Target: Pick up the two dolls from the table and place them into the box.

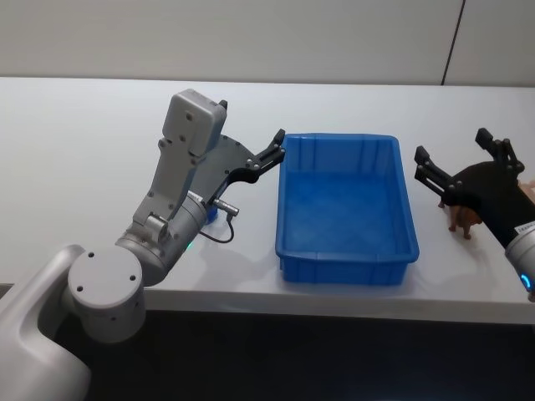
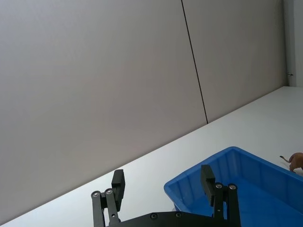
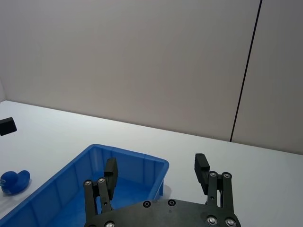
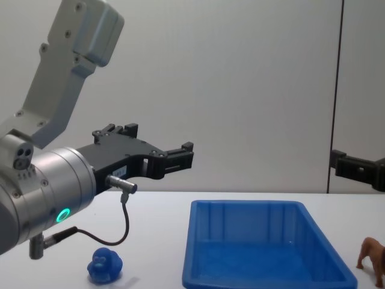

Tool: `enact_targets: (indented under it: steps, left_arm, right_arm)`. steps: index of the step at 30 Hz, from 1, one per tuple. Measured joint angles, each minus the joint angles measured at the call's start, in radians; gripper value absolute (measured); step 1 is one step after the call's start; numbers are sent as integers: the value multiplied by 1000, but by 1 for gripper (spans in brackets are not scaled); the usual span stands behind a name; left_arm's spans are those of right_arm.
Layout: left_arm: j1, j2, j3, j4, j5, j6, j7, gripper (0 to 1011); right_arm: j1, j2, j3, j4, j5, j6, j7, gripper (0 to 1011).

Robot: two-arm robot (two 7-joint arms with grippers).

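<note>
On the white tabletop [image 1: 84, 150], a rounded blue duck toy [image 4: 105, 265] sits left of the ribbed blue plastic tray [image 1: 347, 266], a brown four-legged figurine [image 1: 461, 219] right. The left gripper [image 1: 272, 152] and right gripper [image 1: 451, 149] hover spread and empty. An off-centre descent could topple the figurine.

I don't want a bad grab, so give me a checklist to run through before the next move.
1. The bright blue ribbed plastic tray is empty: ok.
2. The left gripper is open: ok.
3. The right gripper is open: ok.
4. The small blue duck toy sits free on the white table, left of the tray: ok.
5. The small brown four-legged figurine stands upright, right of the tray: ok.
6. Grippers down at the toys: not ok, both hang above the table.
</note>
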Motion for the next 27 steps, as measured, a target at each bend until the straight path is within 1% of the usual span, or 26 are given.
enact_targets:
  steps: [8, 16, 21, 24, 27]
  left_arm:
    - [0, 0, 0, 0, 0, 0, 0, 1001]
    - [0, 0, 0, 0, 0, 0, 0, 1001]
    - [0, 0, 0, 0, 0, 0, 0, 1001]
    - [0, 0, 0, 0, 0, 0, 0, 1001]
    - [0, 0, 0, 0, 0, 0, 0, 1001]
  right_arm:
    - [0, 10, 7, -4, -10, -6, 4, 1000]
    - [-1, 43, 34, -12, -22, -5, 7, 1000]
    - [-5, 68, 57, -13, -20, 16, -1, 1000]
    - [-7, 78, 66, -13, -17, 30, -4, 1001]
    - [-10, 93, 81, -5, -8, 57, -11, 1000]
